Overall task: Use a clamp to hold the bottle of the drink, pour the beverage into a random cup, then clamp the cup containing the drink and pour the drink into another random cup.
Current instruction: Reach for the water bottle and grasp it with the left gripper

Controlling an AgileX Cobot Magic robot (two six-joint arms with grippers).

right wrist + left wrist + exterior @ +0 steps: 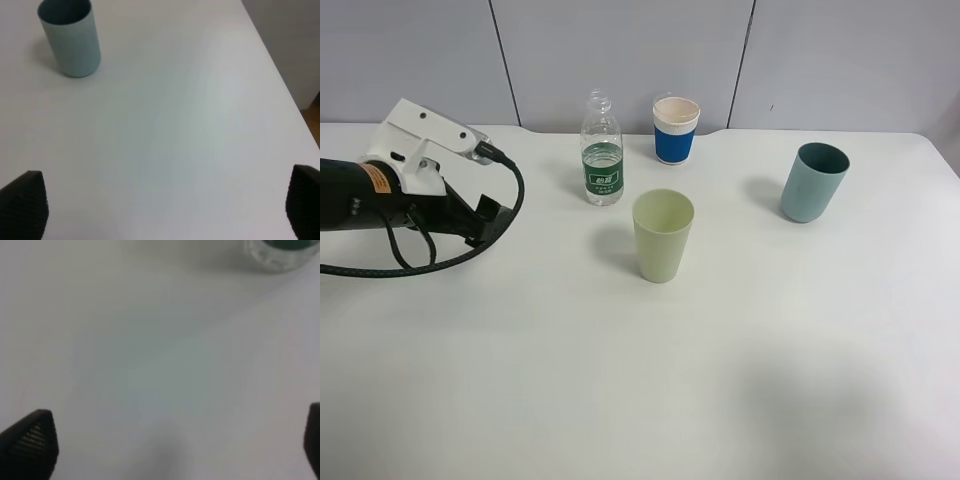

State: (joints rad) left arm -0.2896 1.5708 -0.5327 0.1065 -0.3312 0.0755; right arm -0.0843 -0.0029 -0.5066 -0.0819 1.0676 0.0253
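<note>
Here, a white table (620, 380) holds four upright things. A small clear bottle (602, 150) with a green label and no cap stands near the far edge. Just to its right, not touching, is a white cup with a blue band (676, 130). A pale yellow-green cup (662, 235) stands closer to the viewer, in front of the gap between those two. A teal cup (814, 182) sits well apart on the right. A black arm (360, 195) with a looping cable (470, 252) reaches in from the left. Its left gripper (172, 442) is spread wide, holds nothing, and is well short of the bottle. The right gripper (164, 202) appears only in its own wrist view, also spread wide and empty above bare table, with the teal cup beyond it.
</note>
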